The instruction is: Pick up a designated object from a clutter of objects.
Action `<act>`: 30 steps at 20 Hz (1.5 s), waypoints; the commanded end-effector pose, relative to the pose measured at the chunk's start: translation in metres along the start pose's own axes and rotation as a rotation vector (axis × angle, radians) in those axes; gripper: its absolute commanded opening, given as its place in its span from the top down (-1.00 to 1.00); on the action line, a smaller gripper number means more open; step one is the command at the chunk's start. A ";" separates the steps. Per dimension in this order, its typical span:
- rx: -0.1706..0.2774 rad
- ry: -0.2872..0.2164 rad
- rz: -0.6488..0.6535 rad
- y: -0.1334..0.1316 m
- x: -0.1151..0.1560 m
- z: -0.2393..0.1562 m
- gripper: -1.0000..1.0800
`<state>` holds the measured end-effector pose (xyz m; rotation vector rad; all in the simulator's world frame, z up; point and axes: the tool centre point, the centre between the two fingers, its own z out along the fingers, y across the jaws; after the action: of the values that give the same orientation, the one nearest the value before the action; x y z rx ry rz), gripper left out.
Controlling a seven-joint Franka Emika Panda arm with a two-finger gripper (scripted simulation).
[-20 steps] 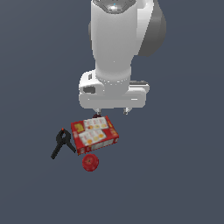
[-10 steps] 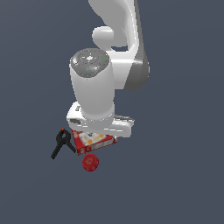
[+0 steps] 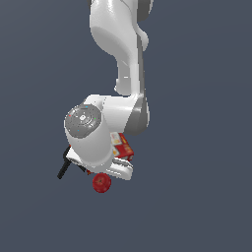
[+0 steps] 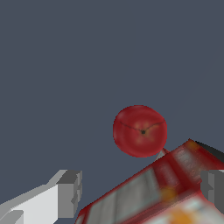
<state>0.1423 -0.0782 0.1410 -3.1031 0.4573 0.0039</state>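
One second has taken the arm from well above the cluster down low over it, so the hand now hides most of the box (image 3: 123, 145) and clamp (image 3: 63, 168) in the exterior view. That reads as an approach nearly done, with no grasp yet. The fingers (image 4: 140, 197) stand wide apart and hold nothing; one fingertip (image 4: 69, 192) and the other frame the wrist view. The apple (image 4: 140, 130) lies on the surface just beside the box's edge, stem dimple facing up, and it sits off the line between the fingers, which straddle the box instead. The box is the obstacle: closing here would likely catch it, so the hand probably needs to shift toward the apple first.
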 end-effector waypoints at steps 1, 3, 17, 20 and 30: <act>-0.001 0.002 0.026 0.006 0.008 0.015 -0.92; -0.002 0.002 0.042 0.010 0.012 0.025 -0.92; -0.005 0.002 0.072 0.018 0.019 0.051 -0.92; -0.005 0.003 0.073 0.018 0.018 0.065 -0.92; -0.004 0.003 0.074 0.018 0.019 0.095 -0.92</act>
<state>0.1610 -0.1019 0.0566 -3.0892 0.5718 -0.0290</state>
